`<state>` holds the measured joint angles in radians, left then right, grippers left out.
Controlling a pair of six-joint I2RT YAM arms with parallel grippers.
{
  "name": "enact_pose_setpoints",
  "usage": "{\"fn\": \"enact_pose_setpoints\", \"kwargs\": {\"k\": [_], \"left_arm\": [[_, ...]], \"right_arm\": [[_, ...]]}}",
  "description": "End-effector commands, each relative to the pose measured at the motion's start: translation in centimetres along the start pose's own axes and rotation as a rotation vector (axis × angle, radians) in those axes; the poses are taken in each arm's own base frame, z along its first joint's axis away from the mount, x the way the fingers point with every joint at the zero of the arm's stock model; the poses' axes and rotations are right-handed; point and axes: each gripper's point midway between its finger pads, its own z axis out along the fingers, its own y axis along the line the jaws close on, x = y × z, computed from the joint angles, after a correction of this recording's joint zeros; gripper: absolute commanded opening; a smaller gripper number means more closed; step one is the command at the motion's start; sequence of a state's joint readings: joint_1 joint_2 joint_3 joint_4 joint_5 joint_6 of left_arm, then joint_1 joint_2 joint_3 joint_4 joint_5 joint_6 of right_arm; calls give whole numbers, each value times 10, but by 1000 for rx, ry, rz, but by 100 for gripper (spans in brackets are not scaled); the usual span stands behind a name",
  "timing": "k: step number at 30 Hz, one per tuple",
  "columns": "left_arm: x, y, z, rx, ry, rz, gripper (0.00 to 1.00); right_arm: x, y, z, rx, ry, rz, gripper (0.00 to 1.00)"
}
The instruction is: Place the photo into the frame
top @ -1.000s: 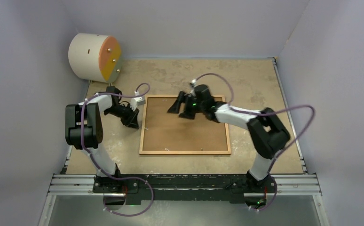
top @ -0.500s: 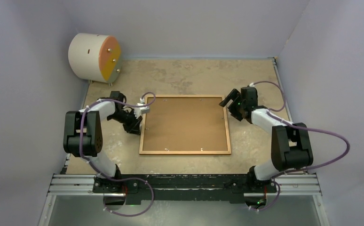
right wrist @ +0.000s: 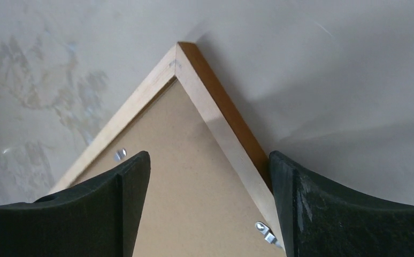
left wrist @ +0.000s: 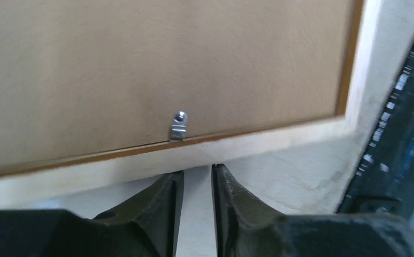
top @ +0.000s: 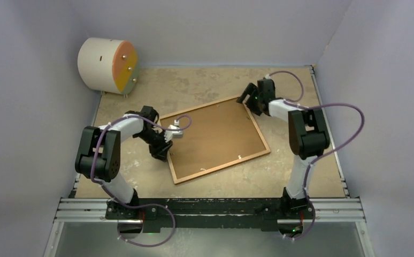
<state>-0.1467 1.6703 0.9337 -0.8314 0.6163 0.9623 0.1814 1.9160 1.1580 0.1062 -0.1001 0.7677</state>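
Observation:
The frame [top: 215, 136] lies back up on the table, turned at an angle, its brown backing board facing up with small metal clips [left wrist: 178, 126]. The photo is not in view. My left gripper [top: 165, 147] is at the frame's left edge; in the left wrist view its fingertips [left wrist: 197, 171] are nearly together, hold nothing and touch the pale rim [left wrist: 247, 144]. My right gripper [top: 246, 101] is open at the far right corner. In the right wrist view [right wrist: 207, 156] it straddles the right rim just short of the corner [right wrist: 194, 69], gripping nothing.
A cream-and-orange cylinder [top: 107, 64] stands at the back left corner. Grey walls close the table on three sides. A metal rail [top: 210, 209] with the arm bases runs along the near edge.
The frame has turned counter-clockwise. My right gripper went from above the board to the far right corner. My left gripper moved nearer and right along the left edge.

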Motion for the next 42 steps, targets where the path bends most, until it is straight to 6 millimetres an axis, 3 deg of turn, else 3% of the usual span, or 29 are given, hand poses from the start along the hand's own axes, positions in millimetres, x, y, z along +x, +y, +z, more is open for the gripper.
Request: {"fn": "enact_pose_setpoints", "kwargs": {"k": [1, 4, 6, 11, 14, 16, 22, 24, 27, 31, 36, 38, 42], "left_arm": [[-32, -36, 16, 116, -45, 129, 36], [-39, -42, 9, 133, -34, 154, 59], [-37, -42, 1, 124, -1, 166, 71], [-44, -21, -34, 41, 29, 209, 80], [-53, 3, -62, -12, 11, 216, 82], [-62, 40, -77, -105, -14, 178, 82], [-70, 168, -96, -455, -13, -41, 73], [-69, 200, -100, -573, -9, -80, 72], [-66, 225, -99, -647, -3, -118, 69], [-53, 236, -87, -663, 31, -142, 68], [-28, 229, -64, -625, 87, -159, 68], [-22, 219, -55, -580, 89, -158, 68], [-16, 180, -33, -425, 86, -127, 68]], "right_arm": [[44, 107, 17, -221, 180, -144, 83], [35, 122, 26, -183, 176, -183, 87], [3, 120, 22, -132, 79, -187, 89], [-73, 75, -19, -37, -105, -101, 99], [-86, 52, -46, 8, -158, -73, 99], [-74, 41, -59, 27, -140, -58, 99], [-1, 6, -98, -2, -27, -25, 99], [27, -7, -113, -13, 22, -9, 99], [60, -22, -139, -39, 68, 5, 99], [98, -36, -153, -72, 134, 49, 99], [121, -43, -142, -103, 204, 93, 99], [125, -41, -135, -118, 236, 104, 99], [111, -31, -119, -130, 225, 104, 99]]}}
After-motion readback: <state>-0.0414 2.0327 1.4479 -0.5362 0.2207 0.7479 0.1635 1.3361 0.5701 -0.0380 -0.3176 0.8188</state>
